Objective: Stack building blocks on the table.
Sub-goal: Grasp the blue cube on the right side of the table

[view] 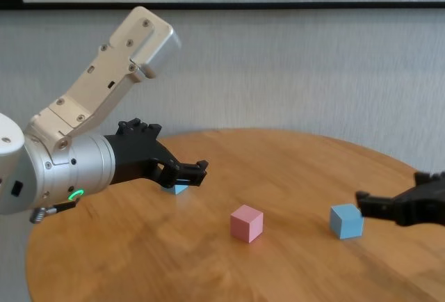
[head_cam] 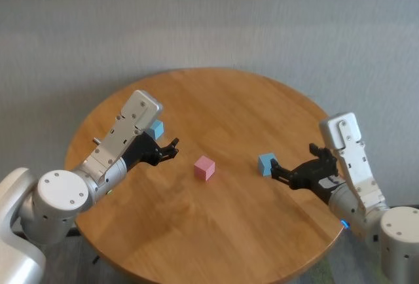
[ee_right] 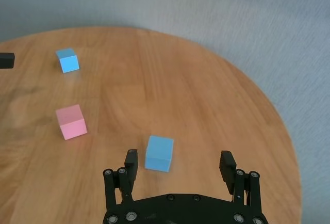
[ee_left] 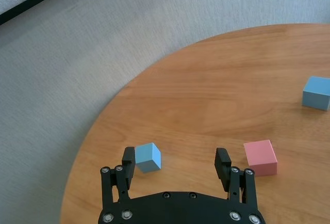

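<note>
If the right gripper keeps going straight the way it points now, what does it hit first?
Most likely the light blue cube just ahead of the open right gripper, nearer one finger than centred between them. The pink cube lies farther on and off to the side. Height above the table is unclear.

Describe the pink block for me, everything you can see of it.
The pink block is a small pale pink cube, matte, plain-faced, with crisp edges and no markings that show. It sits flat on the table near the middle, turned so a corner faces the robot. Nothing touches it: it stands alone between two blue blocks, one toward the left claw, one by the right claw. Both claws are open and clear of it. Nothing is stacked on it.
</note>
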`<act>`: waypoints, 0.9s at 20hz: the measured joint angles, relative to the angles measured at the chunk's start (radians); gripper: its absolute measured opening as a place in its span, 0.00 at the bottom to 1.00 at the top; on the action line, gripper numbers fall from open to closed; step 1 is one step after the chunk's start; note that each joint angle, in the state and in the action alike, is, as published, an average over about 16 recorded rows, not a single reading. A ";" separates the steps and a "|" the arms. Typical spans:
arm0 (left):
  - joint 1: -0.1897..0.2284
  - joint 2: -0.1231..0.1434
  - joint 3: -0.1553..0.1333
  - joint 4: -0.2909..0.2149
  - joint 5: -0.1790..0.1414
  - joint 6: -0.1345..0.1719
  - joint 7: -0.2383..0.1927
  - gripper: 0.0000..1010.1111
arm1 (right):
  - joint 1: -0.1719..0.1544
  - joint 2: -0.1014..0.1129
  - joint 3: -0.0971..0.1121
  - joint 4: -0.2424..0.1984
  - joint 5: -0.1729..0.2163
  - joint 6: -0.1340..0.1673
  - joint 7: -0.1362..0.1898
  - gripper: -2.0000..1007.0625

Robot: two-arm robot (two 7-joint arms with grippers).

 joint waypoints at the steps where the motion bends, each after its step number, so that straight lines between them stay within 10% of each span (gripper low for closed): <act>1: 0.000 0.000 0.000 0.000 0.000 0.000 0.000 0.99 | 0.003 -0.007 -0.002 0.006 -0.003 0.004 0.000 0.99; 18: -0.001 -0.001 0.000 0.001 -0.001 -0.001 0.000 0.99 | 0.051 -0.129 -0.017 0.122 -0.046 0.036 -0.032 0.99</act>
